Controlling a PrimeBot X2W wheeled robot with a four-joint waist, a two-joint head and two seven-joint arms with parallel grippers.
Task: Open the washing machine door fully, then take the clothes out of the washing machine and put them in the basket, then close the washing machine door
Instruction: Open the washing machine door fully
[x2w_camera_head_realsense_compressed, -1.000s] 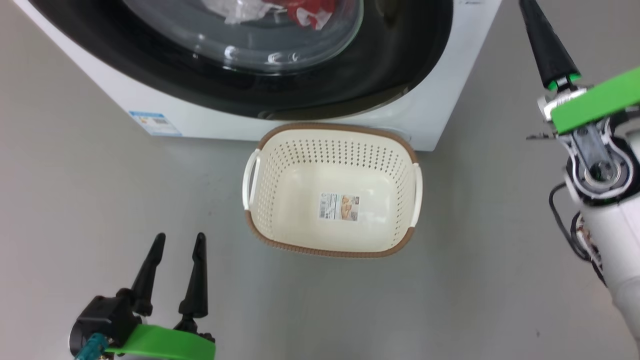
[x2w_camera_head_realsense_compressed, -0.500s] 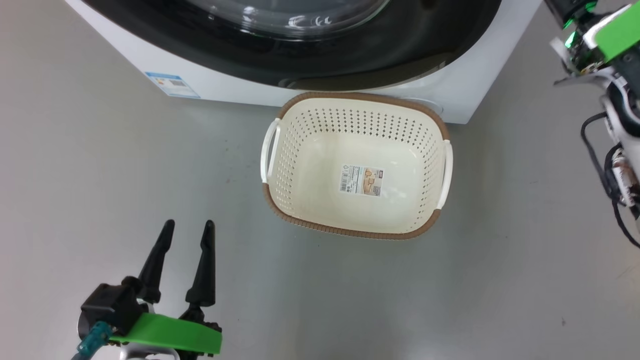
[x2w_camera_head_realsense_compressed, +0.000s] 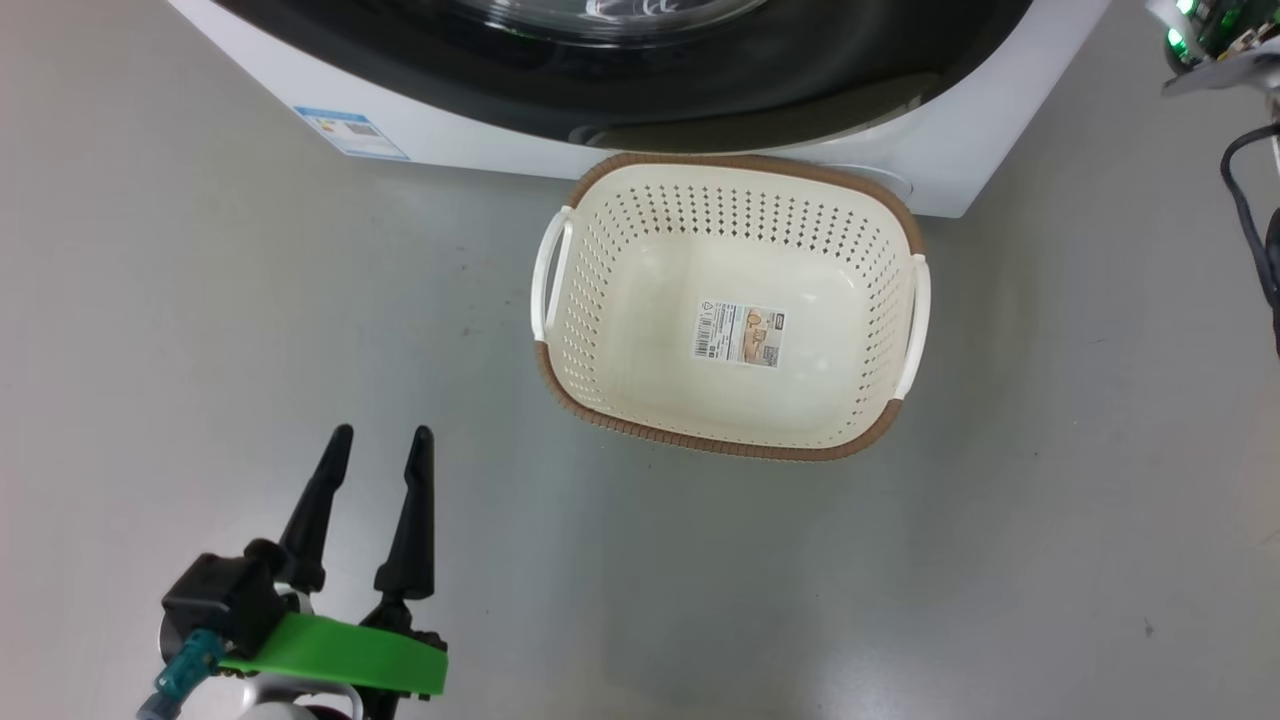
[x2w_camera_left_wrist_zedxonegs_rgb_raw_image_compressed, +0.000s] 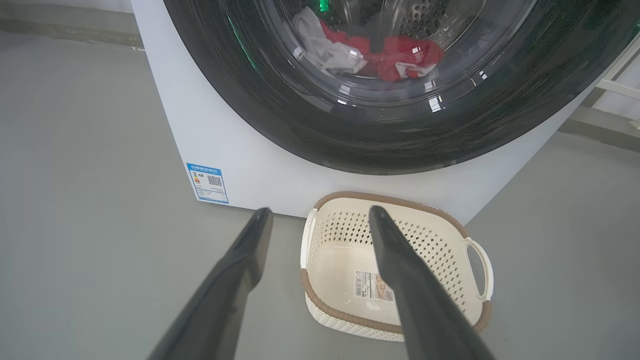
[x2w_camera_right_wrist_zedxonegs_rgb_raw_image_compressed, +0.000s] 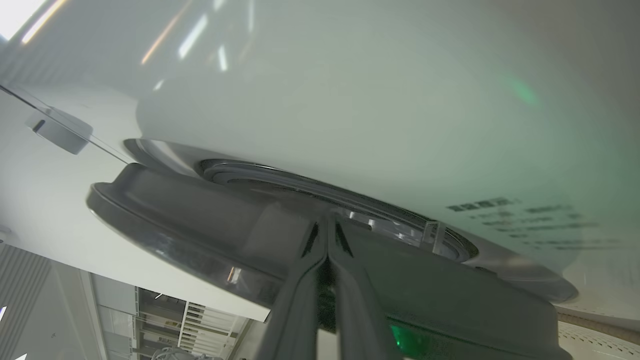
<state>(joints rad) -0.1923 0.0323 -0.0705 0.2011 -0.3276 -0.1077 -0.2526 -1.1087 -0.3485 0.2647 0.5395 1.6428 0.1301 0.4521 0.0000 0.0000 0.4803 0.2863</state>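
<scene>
Head camera has shifted, so the washing machine sits higher in the picture and less of the washing machine door shows than a second ago; measured against the basket, the right arm's wrist has climbed into the upper right corner; the right gripper has its fingers pressed together, tips at the door's dark rim; the left gripper hangs high over the grey floor, fingers spread wide, gripping nothing; the basket stands on the floor just before the machine, its sticker showing on the bare bottom; the clothes, red and white, lie in the drum behind the door glass.
</scene>
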